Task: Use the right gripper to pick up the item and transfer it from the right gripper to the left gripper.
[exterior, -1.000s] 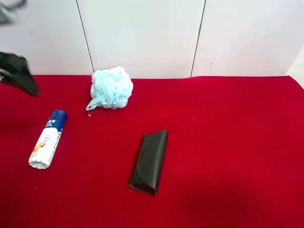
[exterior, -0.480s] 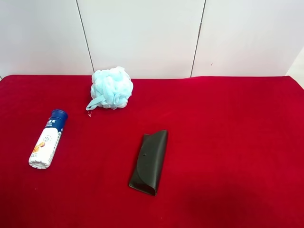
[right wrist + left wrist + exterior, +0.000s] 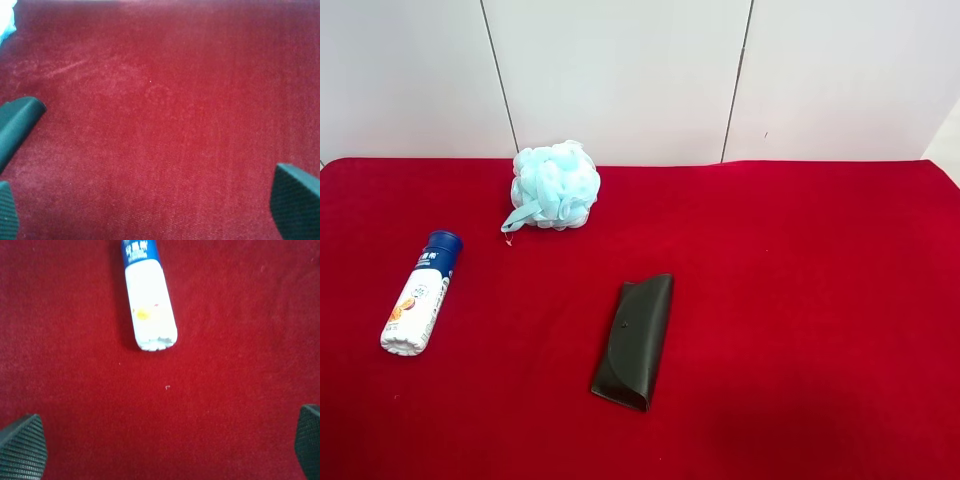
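The item, a small bottle (image 3: 420, 295) with a white body and dark blue cap, lies on its side on the red cloth at the exterior high view's left. It also shows in the left wrist view (image 3: 147, 300), lying apart from and beyond the left gripper (image 3: 165, 445), which is open and empty with its fingertips (image 3: 22, 447) wide apart. The right gripper (image 3: 150, 205) is open and empty over bare red cloth, with one fingertip (image 3: 297, 200) at each side of the frame. Neither arm shows in the exterior high view.
A light blue mesh bath sponge (image 3: 555, 186) sits near the back wall. A flat black glasses case (image 3: 634, 341) lies in the middle of the red cloth (image 3: 800, 280). A pale patch (image 3: 5, 20) shows at the corner of the right wrist view.
One second ago a black gripper showed at the exterior high view's left edge, above the bottle. It has withdrawn out of that view. The bottle, sponge and case have not moved.
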Action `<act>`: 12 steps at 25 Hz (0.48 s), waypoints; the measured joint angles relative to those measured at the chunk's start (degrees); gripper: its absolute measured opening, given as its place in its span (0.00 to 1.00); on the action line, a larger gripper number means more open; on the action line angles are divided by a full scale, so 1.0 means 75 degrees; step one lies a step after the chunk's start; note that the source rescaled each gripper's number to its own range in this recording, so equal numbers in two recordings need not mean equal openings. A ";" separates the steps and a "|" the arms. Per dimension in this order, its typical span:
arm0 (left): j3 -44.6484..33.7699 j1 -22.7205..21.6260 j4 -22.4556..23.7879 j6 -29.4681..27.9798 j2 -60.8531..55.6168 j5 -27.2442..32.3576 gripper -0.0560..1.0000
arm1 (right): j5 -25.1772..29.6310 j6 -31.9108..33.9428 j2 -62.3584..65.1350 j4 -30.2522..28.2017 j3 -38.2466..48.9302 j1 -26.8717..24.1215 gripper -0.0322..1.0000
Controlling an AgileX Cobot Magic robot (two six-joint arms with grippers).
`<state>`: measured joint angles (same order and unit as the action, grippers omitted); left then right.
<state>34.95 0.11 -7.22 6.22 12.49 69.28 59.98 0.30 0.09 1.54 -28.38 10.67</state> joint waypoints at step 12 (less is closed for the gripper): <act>-0.0751 0.0000 0.0206 -0.0194 -0.1647 -0.1040 1.00 | 0.0000 0.0000 0.0000 0.0000 0.0000 0.0000 1.00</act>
<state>29.32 0.11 -5.67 4.77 0.13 61.48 59.98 0.30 0.09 1.54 -28.38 10.67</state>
